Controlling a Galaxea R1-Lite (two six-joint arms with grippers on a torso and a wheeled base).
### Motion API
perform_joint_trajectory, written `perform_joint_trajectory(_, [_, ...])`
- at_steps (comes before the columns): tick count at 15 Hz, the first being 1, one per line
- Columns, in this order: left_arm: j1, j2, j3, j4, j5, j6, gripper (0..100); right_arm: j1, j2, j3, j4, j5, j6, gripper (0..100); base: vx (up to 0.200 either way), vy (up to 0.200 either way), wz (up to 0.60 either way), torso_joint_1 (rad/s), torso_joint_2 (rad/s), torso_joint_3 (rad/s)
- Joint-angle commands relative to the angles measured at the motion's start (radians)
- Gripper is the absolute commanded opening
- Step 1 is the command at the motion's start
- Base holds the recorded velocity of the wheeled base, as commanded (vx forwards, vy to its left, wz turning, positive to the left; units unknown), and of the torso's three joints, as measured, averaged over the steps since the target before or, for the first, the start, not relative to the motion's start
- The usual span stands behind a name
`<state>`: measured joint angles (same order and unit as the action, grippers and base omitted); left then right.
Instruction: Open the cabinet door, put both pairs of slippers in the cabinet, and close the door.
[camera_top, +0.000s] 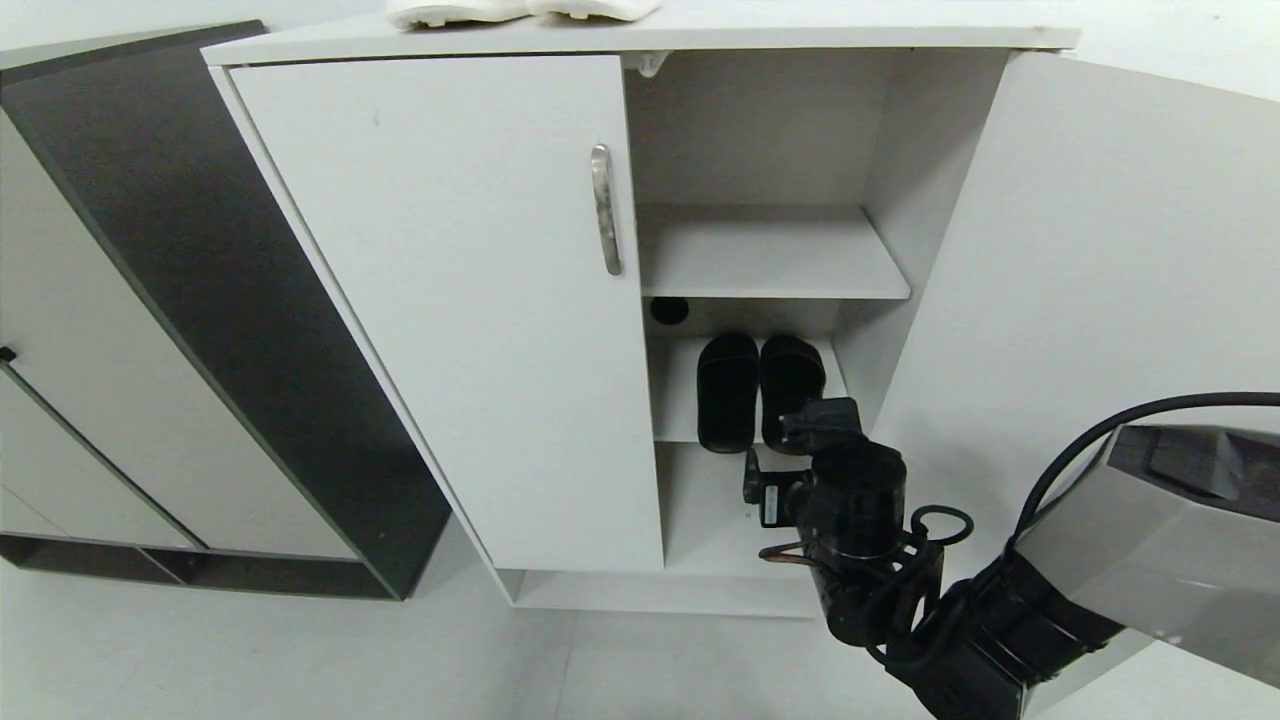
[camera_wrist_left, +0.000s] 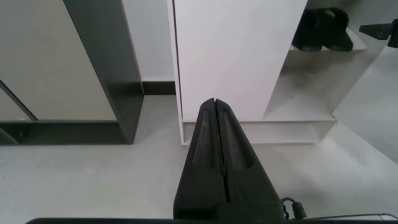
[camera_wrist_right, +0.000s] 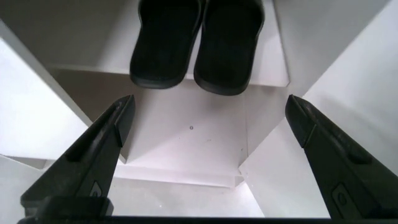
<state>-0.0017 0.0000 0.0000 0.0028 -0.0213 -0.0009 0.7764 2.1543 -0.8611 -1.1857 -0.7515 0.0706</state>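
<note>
A: Where are the black slippers (camera_top: 760, 390) lying?
B: They are lying side by side on the middle shelf (camera_top: 675, 395) of the cabinet (camera_top: 640, 35), whose right door (camera_top: 1090, 260) is standing open. The white slippers (camera_top: 520, 10) are resting on the cabinet's top.
A: And the jaws?
B: The right gripper (camera_wrist_right: 208, 109) is hanging near the black slippers, jaws spread wide. The left gripper (camera_wrist_left: 214, 106) is hovering over the floor, jaws pressed together.

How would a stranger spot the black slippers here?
Find the white cabinet with its right door open. On the lower shelf inside sits a pair of black slippers, side by side. The other pair, on the cabinet's top, is white.
</note>
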Motion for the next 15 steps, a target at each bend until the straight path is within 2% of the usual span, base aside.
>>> perform_joint_trajectory(1, [0.000,0.002,0.000,0.000,0.000,-0.001,0,0.001,0.003,0.002,0.000,0.000,0.000,100,0.000,0.000,0.00,0.007,0.00,0.193])
perform_joint_trajectory(10, [0.000,0.002,0.000,0.000,-0.003,0.004,0,0.006,0.003,0.030,-0.017,-0.003,-0.006,100,0.000,0.000,0.00,0.002,0.00,0.199])
perform_joint_trajectory(15, [0.000,0.002,0.000,0.000,-0.003,-0.001,0,0.004,0.004,0.045,-0.018,-0.005,-0.011,100,0.000,0.000,0.00,0.000,0.00,0.024])
